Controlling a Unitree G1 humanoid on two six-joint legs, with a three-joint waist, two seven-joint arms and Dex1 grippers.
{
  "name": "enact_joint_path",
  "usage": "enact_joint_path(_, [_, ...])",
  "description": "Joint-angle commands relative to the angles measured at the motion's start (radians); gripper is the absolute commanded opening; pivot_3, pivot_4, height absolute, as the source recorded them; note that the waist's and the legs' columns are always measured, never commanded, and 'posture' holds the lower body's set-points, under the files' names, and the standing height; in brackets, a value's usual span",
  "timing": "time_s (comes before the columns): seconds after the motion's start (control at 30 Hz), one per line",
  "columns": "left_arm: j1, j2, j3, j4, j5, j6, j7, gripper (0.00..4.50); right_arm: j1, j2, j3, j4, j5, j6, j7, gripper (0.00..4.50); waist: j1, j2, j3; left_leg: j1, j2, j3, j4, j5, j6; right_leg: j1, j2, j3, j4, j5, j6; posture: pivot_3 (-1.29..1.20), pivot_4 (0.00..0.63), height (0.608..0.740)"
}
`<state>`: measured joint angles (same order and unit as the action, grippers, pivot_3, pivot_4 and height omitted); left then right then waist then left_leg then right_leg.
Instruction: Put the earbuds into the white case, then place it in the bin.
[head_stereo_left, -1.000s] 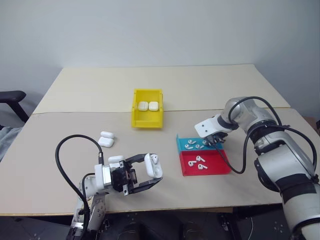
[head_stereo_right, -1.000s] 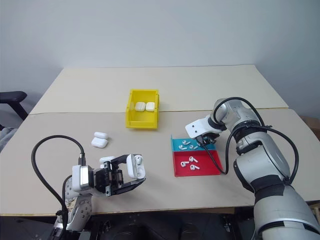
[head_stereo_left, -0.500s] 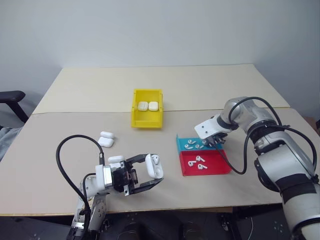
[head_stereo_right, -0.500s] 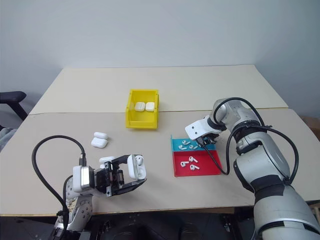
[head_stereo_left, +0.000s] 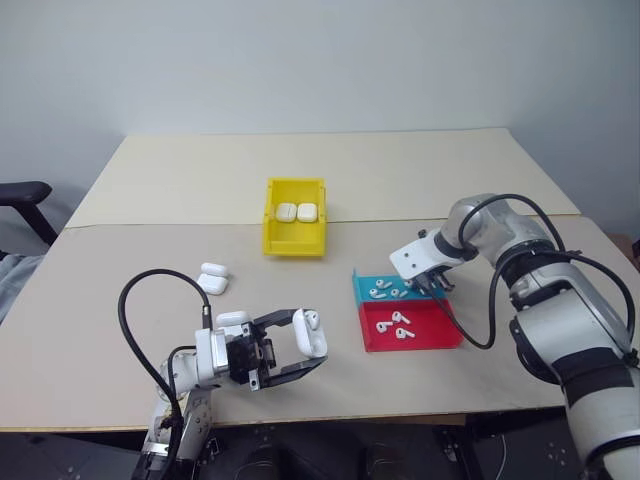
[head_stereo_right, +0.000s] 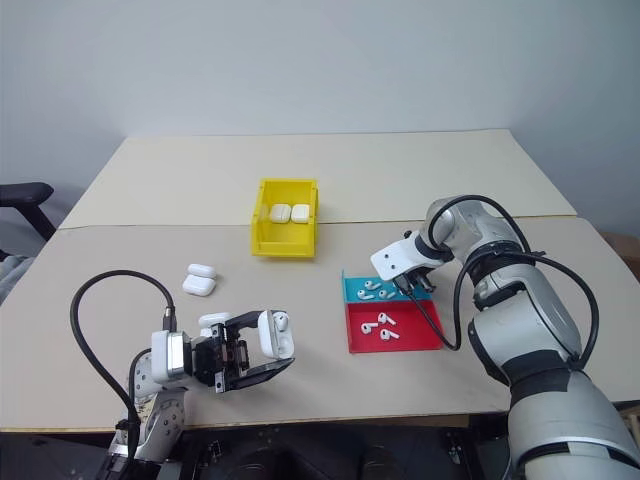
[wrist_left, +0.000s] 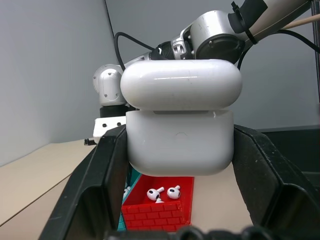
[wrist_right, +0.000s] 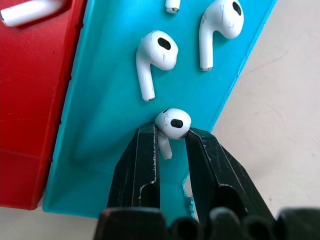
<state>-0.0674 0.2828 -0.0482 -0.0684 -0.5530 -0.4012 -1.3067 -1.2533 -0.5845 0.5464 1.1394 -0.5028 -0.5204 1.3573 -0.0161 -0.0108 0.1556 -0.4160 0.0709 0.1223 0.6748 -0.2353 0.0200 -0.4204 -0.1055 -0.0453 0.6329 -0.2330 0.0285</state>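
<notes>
The left tool (head_stereo_left: 300, 348) hangs over the near left of the tabletop (head_stereo_left: 160, 190), pointing toward the right, and it is clamped on a white case (wrist_left: 180, 120) whose lid stands flipped up. One earbud (head_stereo_left: 311, 318) sits in the top of that case. Seen from the left wrist, the two black fingers (wrist_left: 107, 180) press against the case's sides.

Two more white cases (head_stereo_left: 213, 277) lie together on the tabletop, just beyond the left tool and a little to its left. Another two cases (head_stereo_left: 297, 212) lie side by side inside the yellow bin (head_stereo_left: 295, 240), which stands near the middle of the tabletop, farther away. That makes five cases in all.

To the right of the middle sit two shallow trays touching each other: a blue tray (head_stereo_left: 365, 278) on the far side and a red tray (head_stereo_left: 440, 335) on the near side. The right tool (head_stereo_left: 432, 287) points steeply down into the blue tray. From the right wrist its fingers stand narrow, closed in on a single earbud (wrist_right: 172, 125): the round head pokes out just past the fingertips and the stem lies between them. Two whole earbuds (wrist_right: 152, 57) lie loose on the blue tray just beyond it, plus the tip of a third at the edge of that picture. In the red tray I count three earbuds (head_stereo_left: 392, 324).
</notes>
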Motion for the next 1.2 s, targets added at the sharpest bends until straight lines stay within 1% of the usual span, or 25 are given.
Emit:
enact_joint_path(0.03, [-0.023, -0.009, -0.003, -0.018, -0.017, -0.008, 0.019, 2.79, 0.001, -0.051, -0.127, -0.113, 0.147, 0.090, 0.089, 0.75, 0.001, 0.000, 0.000, 0.000, 0.000, 0.000, 0.000, 0.000, 0.000, 0.000, 0.000, 0.000, 0.000, 0.000, 0.000, 0.00, 0.150, 0.740])
enact_joint_path(0.1, [-0.037, -0.017, 0.000, -0.027, -0.031, 0.006, 0.033, 2.79, 0.038, -0.084, -0.207, -0.241, 0.252, 0.183, 0.146, 0.75, 0.002, 0.001, 0.000, 0.000, 0.000, 0.000, 0.000, 0.000, 0.000, 0.000, 0.000, 0.000, 0.000, 0.000, 0.000, 0.00, 0.150, 0.740])
enact_joint_path(0.13, [-0.048, -0.022, 0.002, -0.033, -0.037, 0.017, 0.045, 2.79, 0.067, -0.106, -0.255, -0.337, 0.316, 0.265, 0.174, 0.75, 0.005, 0.001, 0.000, 0.000, 0.000, 0.000, 0.000, 0.000, 0.000, 0.000, 0.000, 0.000, 0.000, 0.000, 0.000, 0.00, 0.150, 0.740])
enact_joint_path(0.23, [-0.093, -0.032, 0.002, -0.054, -0.065, 0.065, 0.076, 2.79, 0.210, -0.197, -0.432, -0.735, 0.529, 0.610, 0.195, 0.75, 0.014, 0.001, 0.000, -0.001, 0.000, -0.002, 0.000, 0.000, 0.000, 0.001, 0.000, -0.001, -0.001, 0.000, 0.000, 0.00, 0.150, 0.740])
enact_joint_path(0.3, [-0.113, -0.033, 0.001, -0.057, -0.079, 0.087, 0.078, 2.79, 0.292, -0.237, -0.513, -0.942, 0.634, 0.805, 0.171, 0.75, 0.020, 0.001, 0.000, -0.003, 0.000, -0.003, 0.001, 0.000, 0.001, 0.000, -0.001, -0.002, 0.000, 0.000, 0.000, 0.00, 0.150, 0.740])
enact_joint_path(0.4, [-0.180, -0.044, -0.014, -0.049, -0.086, 0.129, 0.088, 2.79, 0.430, -0.263, -0.703, -1.302, 0.873, 1.181, 0.042, 0.75, 0.027, 0.001, 0.000, -0.003, 0.000, -0.003, 0.002, 0.000, 0.001, 0.000, -0.001, -0.002, -0.001, 0.000, 0.000, 0.00, 0.150, 0.740])
enact_joint_path(0.43, [-0.194, -0.047, -0.015, -0.045, -0.087, 0.137, 0.088, 2.79, 0.456, -0.263, -0.741, -1.371, 0.924, 1.255, 0.002, 0.75, 0.028, 0.001, 0.000, -0.003, 0.000, -0.004, 0.002, -0.001, 0.001, 0.000, -0.001, -0.003, 0.000, 0.000, 0.000, 0.00, 0.150, 0.740])
enact_joint_path(0.47, [-0.216, -0.054, -0.019, -0.031, -0.084, 0.141, 0.085, 2.79, 0.470, -0.236, -0.808, -1.446, 1.010, 1.372, -0.072, 0.75, 0.026, 0.001, 0.000, -0.003, -0.001, -0.006, 0.002, -0.001, 0.001, 0.000, -0.001, -0.003, 0.000, 0.000, 0.000, 0.00, 0.150, 0.740])
enact_joint_path(0.5, [-0.238, -0.064, -0.022, -0.014, -0.087, 0.144, 0.080, 2.79, 0.488, -0.203, -0.874, -1.514, 1.086, 1.445, -0.146, 0.75, 0.025, 0.001, 0.000, -0.002, 0.000, -0.006, 0.002, -0.001, 0.001, 0.001, -0.001, -0.003, 0.000, 0.001, 0.000, 0.00, 0.150, 0.740])
enact_joint_path(0.57, [-0.275, -0.085, -0.025, 0.007, -0.099, 0.159, 0.077, 2.79, 0.510, -0.136, -0.985, -1.604, 1.240, 1.565, -0.272, 0.75, 0.025, 0.001, 0.000, -0.001, 0.000, -0.007, 0.002, -0.001, 0.001, 0.002, 0.000, -0.002, 0.000, 0.001, -0.001, 0.00, 0.150, 0.740])
enact_joint_path(0.6, [-0.284, -0.092, -0.024, 0.012, -0.104, 0.165, 0.075, 2.79, 0.513, -0.120, -1.015, -1.624, 1.297, 1.604, -0.316, 0.75, 0.025, 0.000, 0.000, 0.000, -0.001, -0.007, 0.001, -0.001, 0.001, 0.003, 0.000, -0.003, -0.001, 0.001, -0.001, 0.00, 0.150, 0.740])
enact_joint_path(0.73, [-0.326, -0.127, -0.031, -0.006, -0.151, 0.240, 0.089, 2.79, 0.562, -0.031, -1.106, -1.712, 1.539, 1.617, -0.474, 0.75, 0.027, 0.000, 0.000, -0.001, -0.001, -0.007, 0.001, -0.001, 0.001, 0.003, 0.000, -0.002, -0.001, 0.001, 0.000, 0.00, 0.150, 0.740])
enact_joint_path(0.87, [-0.357, -0.128, -0.034, -0.057, -0.210, 0.337, 0.093, 2.79, 0.640, -0.003, -1.071, -1.822, 1.642, 1.534, -0.536, 0.75, 0.027, 0.000, 0.000, -0.002, -0.001, -0.007, 0.001, -0.001, 0.001, 0.002, 0.000, -0.002, -0.001, 0.001, 0.000, 0.00, 0.150, 0.740])
enact_joint_path(0.97, [-0.370, -0.125, -0.032, -0.064, -0.228, 0.367, 0.073, 2.79, 0.657, -0.021, -1.021, -1.834, 1.698, 1.519, -0.565, 0.75, 0.024, 0.000, 0.000, -0.002, -0.001, -0.008, 0.001, -0.001, 0.001, 0.002, 0.000, -0.001, -0.001, 0.001, 0.001, 0.00, 0.150, 0.740])
enact_joint_path(1.2, [-0.380, -0.130, -0.022, -0.064, -0.227, 0.395, 0.058, 2.79, 0.701, -0.050, -0.940, -1.840, 1.708, 1.435, -0.598, 0.75, 0.025, 0.000, 0.000, -0.001, -0.001, -0.008, 0.001, -0.001, 0.001, 0.003, 0.001, -0.001, -0.002, 0.001, 0.001, 0.00, 0.150, 0.740])
